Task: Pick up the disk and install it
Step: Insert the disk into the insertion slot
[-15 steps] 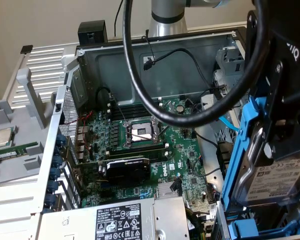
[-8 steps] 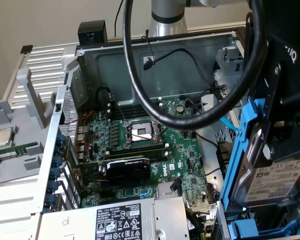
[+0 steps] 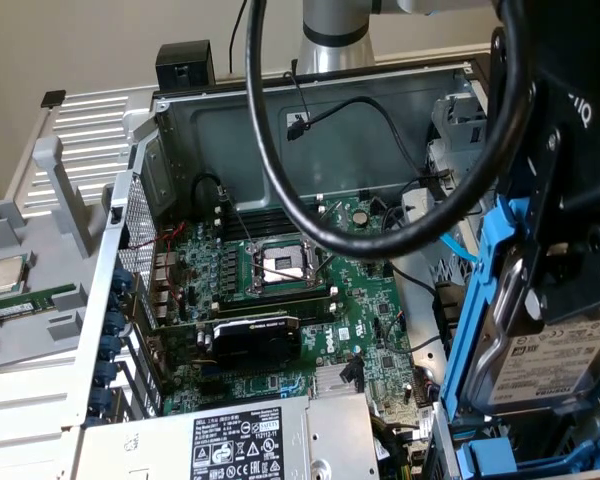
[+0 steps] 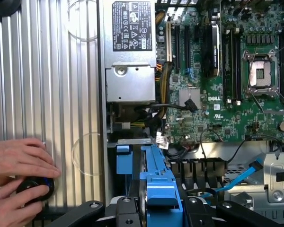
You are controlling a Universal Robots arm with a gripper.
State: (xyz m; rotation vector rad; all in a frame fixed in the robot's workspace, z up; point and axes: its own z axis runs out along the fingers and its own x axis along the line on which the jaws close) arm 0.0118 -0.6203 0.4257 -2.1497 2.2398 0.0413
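At the exterior view's right edge: black pincer (image 4: 158, 213) pinching the silver metal disk (image 3: 555, 365) with a white barcode label, clipped in a blue plastic carrier frame (image 3: 485, 300). Jaws pressed on the frame's two faces; disk held on edge, roughly upright, over the drive-bay corner of the open grey metal computer case (image 3: 180, 130). Pincer body cut off by the picture's edge and covering the disk's upper part. Lower corner of the disk sits behind a second blue plastic piece (image 3: 510, 458); touching or not, cannot tell. Thick black cable (image 3: 280, 190) loops across the front of the exterior view and hides a strip of the green motherboard (image 3: 280, 330). In the wrist view a person's hands (image 4: 19, 158), cut off at the edge, wrap a small round black object (image 4: 35, 187); what it is, cannot tell. Hands rest on a pale grey ribbed metal panel (image 4: 47, 94) lying alongside the case. Plain beige wall (image 3: 80, 40) behind; silver arm column (image 3: 335, 35) rises behind the case. Inside the case: metal-framed processor socket (image 3: 280, 265), black graphics card (image 3: 255, 335), silver power supply box with black label (image 3: 240, 445). Light-blue cable (image 4: 232, 182) runs near the bay beside the disk. Small square silver processor chip (image 3: 8, 272) and green memory stick (image 3: 30, 302) lie at the exterior view's left, well apart from the disk.
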